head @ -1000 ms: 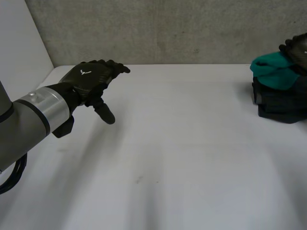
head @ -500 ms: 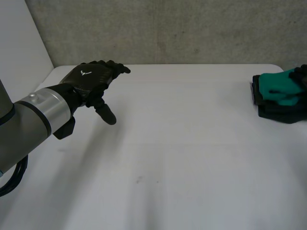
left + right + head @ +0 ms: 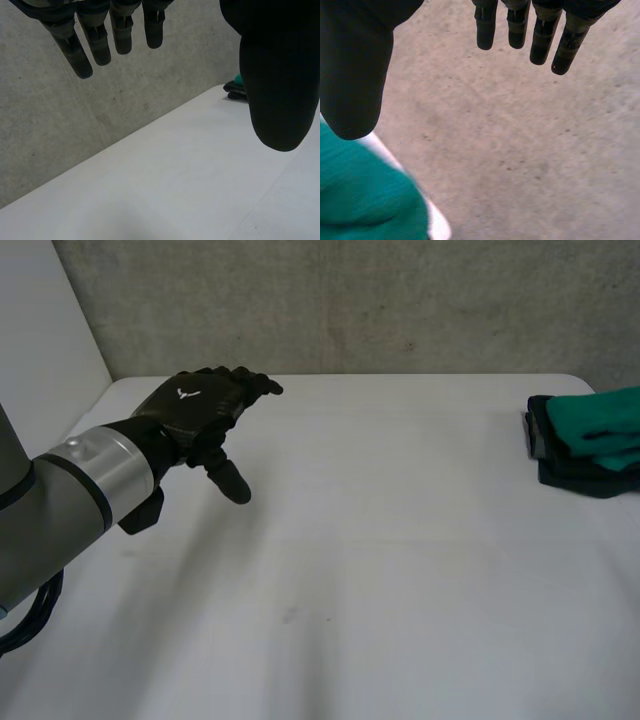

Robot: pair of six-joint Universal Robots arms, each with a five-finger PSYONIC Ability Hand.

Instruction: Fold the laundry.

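Lifted off the teal cloth (image 3: pixel 598 426), the right hand (image 3: pixel 355 65) hangs open just above it. It lies flat on a dark stack (image 3: pixel 580 474) at the table (image 3: pixel 400 540)'s right edge. The left hand (image 3: pixel 195 410), open and empty, hovers well apart.

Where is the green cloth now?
In the head view the green cloth lies on a dark pile at the right edge of the table, far from the left hand.

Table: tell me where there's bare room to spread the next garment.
The whole middle and near side of the table is bare, between the left hand, open over the far-left corner, and the teal cloth lying on dark clothes at the right edge. Only that right edge is crowded.
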